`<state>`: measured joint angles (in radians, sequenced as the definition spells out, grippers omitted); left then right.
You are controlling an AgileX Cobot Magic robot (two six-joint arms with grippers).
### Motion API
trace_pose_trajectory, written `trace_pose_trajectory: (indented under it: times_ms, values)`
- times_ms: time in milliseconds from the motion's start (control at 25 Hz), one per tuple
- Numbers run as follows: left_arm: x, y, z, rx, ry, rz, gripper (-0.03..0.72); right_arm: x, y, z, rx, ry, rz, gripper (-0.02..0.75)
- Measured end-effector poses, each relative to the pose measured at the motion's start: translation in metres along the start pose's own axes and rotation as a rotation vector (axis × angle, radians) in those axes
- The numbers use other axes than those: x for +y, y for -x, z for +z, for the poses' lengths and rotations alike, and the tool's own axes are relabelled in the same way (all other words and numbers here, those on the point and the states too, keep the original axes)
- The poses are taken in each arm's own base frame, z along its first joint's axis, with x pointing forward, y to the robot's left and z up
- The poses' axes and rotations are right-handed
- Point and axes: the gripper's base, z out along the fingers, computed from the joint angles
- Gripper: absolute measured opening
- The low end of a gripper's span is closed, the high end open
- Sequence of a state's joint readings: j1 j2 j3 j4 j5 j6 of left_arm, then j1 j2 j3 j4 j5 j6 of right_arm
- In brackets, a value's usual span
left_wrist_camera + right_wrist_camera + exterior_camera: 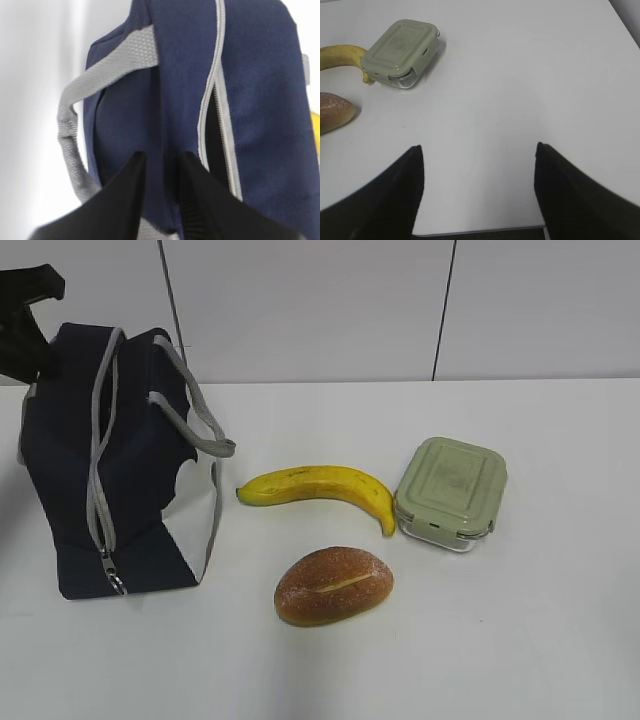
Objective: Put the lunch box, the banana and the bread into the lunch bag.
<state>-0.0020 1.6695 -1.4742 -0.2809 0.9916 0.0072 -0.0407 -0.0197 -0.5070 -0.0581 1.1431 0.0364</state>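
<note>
The navy lunch bag (pixel 130 490) stands at the left of the white table. My left gripper (pixel 162 160) is closing on a fold of its top fabric (pixel 260 100), next to the grey zipper, which gapes partly open. The zipper's ring pull (pixel 113 575) hangs low at the front. The banana (pixel 320 485), the bread (pixel 333 585) and the green-lidded lunch box (pixel 452 490) lie on the table to the right of the bag. My right gripper (pixel 477 150) is open and empty over bare table, with the lunch box (pixel 402 50), the banana (pixel 337 55) and the bread (pixel 332 112) far off to its left.
The bag's grey strap handles (pixel 195 410) stick out toward the banana. My left arm (pixel 25 310) shows as a black shape behind the bag's top. A white panelled wall (pixel 400 310) stands behind the table. The table's front edge (pixel 480 232) lies just below my right gripper.
</note>
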Motion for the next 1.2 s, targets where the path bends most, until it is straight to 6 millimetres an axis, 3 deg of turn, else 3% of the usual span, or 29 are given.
trace_pose_trajectory:
  times_ms: [400,640,1200]
  values:
    - [0.002,0.001,0.018,0.033,-0.017,-0.019,0.149,0.0,0.0,0.0,0.0,0.0,0.0,0.51]
    - [0.001,0.001,0.018,0.038,-0.027,-0.026,0.006,0.0,0.0,0.0,0.0,0.0,0.0,0.51]
    - [-0.026,-0.005,0.021,0.063,-0.136,0.056,0.002,0.0,0.0,0.0,0.0,0.0,0.0,0.51]
